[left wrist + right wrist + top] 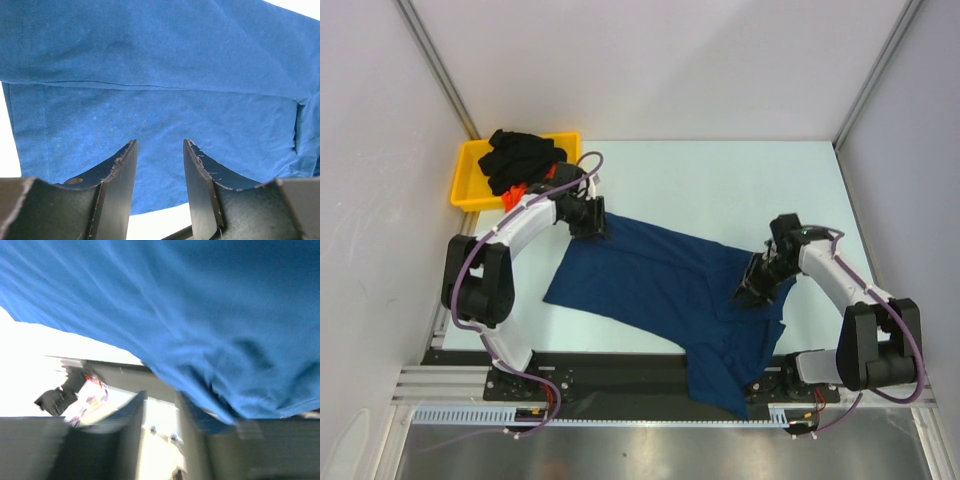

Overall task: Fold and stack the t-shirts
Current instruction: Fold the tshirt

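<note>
A navy blue t-shirt point(650, 280) lies spread on the table, and its near right part hangs over the front edge. My left gripper point(588, 222) is at the shirt's far left corner. In the left wrist view it point(160, 142) is open, with the blue cloth point(150, 75) just beyond the fingertips and nothing between the jaws. My right gripper point(752, 288) is over the shirt's right side. The right wrist view is blurred: the jaws point(161, 392) stand apart with an empty gap, and blue cloth point(210, 315) lies below the right finger. A black t-shirt point(520, 155) and an orange-red one point(516, 190) lie in the tray.
The yellow tray point(470, 175) stands at the far left corner of the table, close behind my left arm. Grey walls close in both sides. A black rail point(620, 375) runs along the front edge, where the shirt overhangs.
</note>
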